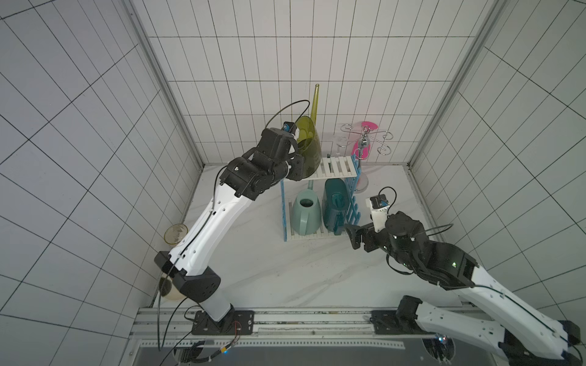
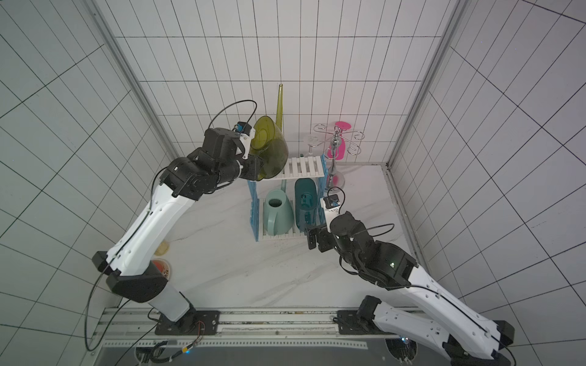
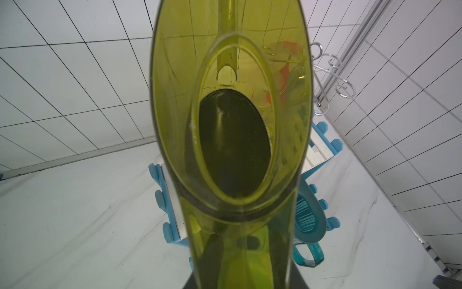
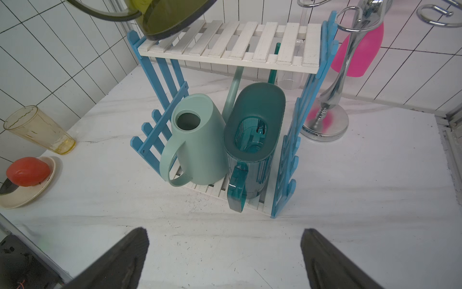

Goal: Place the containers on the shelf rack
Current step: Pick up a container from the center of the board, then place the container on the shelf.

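L pincer (image 1: 296, 169) is clamped on the olive can (image 1: 309, 149) at its handle end. Can's tilted, spout up along the back wall (image 1: 253, 63). Its base hangs over the left end of the rack (image 1: 337, 166) top shelf; touching or just above, can't tell. Rest of that shelf is bare white slats out to the right blue frame.

Lower shelf is packed. Mint can (image 1: 306, 215) and teal can (image 1: 336, 202) stand upright, side by side, handles to the front, teal one hard by the right frame. Chrome stand (image 1: 364, 139) sits just outside that frame, toward the back.

R pincer (image 1: 353, 237) gapes wide w/ nothing in it, over bare table (image 1: 285, 279) near the rack's front right corner.

R wrist cam shows the olive can's base rim over the shelf's back left corner. It also shows a tumbler (image 4: 40, 130) and plate (image 4: 25, 202) by the left wall. In both top views my L arm partly hides those. L wrist cam is nearly all olive can, so my own fingers don't show clearly.
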### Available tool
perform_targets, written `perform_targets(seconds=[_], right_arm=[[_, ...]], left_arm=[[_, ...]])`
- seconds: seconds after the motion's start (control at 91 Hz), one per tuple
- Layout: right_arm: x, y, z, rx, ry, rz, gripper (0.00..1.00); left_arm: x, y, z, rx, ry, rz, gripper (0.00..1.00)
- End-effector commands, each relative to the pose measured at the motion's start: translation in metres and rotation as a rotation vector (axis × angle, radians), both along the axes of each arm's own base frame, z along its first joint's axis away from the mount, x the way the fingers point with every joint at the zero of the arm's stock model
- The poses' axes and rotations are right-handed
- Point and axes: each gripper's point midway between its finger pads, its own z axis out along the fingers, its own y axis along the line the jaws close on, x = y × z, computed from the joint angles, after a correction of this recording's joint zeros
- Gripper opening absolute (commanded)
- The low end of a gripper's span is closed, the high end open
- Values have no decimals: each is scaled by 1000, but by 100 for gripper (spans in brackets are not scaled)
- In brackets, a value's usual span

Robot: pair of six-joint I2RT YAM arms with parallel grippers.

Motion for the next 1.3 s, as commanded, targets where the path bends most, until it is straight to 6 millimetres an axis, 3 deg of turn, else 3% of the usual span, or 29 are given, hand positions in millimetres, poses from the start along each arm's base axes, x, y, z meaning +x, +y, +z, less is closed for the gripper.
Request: perform_targets(seconds=[0.0, 0.418, 0.715, 1.066, 1.286], right_arm=[[0, -2, -5, -1, 3, -15, 99], [0, -3, -8, 1, 3, -21, 99], [0, -1, -10, 15, 3, -19, 99], [0, -2, -10, 19, 3, -20, 99], [0, -2, -11, 19, 4, -22, 99]], left_arm=[[3, 11, 30, 16, -109, 56, 0], [9, 3, 11, 63, -53, 38, 0], [3, -1, 13, 40, -43, 5, 5], [9, -6, 0, 44, -14, -6, 7], [14, -3, -5, 45, -3, 5, 20]])
